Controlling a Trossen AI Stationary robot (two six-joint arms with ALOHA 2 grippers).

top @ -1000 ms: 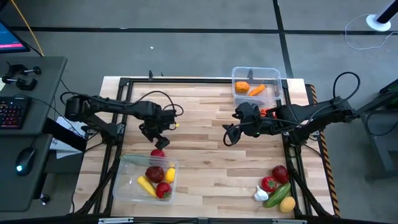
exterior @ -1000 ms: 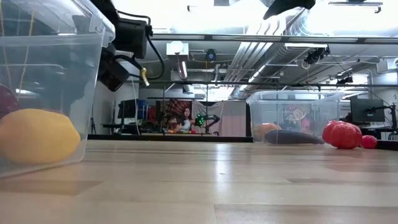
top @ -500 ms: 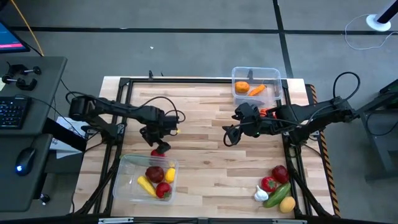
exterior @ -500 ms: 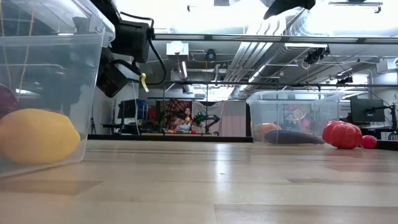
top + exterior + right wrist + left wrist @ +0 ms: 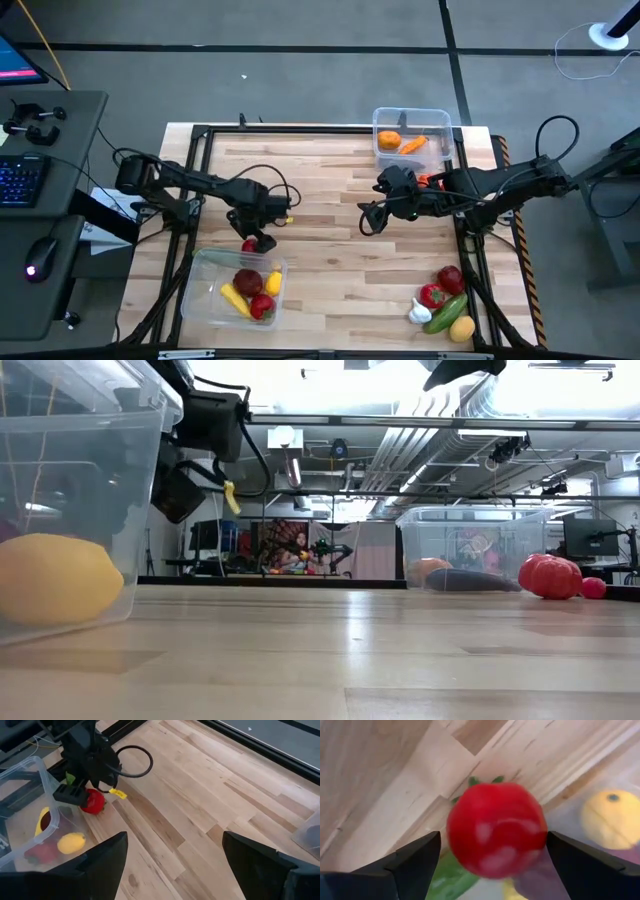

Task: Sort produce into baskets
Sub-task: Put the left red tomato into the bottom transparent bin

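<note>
A red tomato (image 5: 495,827) lies on the table just beyond the far wall of the near-left clear basket (image 5: 195,290). That basket holds a dark red apple, a yellow banana, a lemon (image 5: 55,580) and a red pepper. My left gripper (image 5: 257,238) stands open over the tomato (image 5: 247,246), pointing steeply down, one finger on either side of it. I cannot see it touching. My right gripper (image 5: 368,222) hangs open above the table's middle right, with nothing between its fingers. The far basket (image 5: 380,115) holds orange pieces.
A heap of produce (image 5: 445,300) lies at the near right corner: red pieces, white garlic, a green cucumber, a yellow piece. A small orange piece (image 5: 430,180) shows beside the right arm. Black frame rails run along the table's edges. Bare wood lies between the two arms.
My left gripper has moved toward the table's near edge and down, onto the tomato, keeping its fingers as wide apart as before. The tomato has stayed where it lay beside the basket.
</note>
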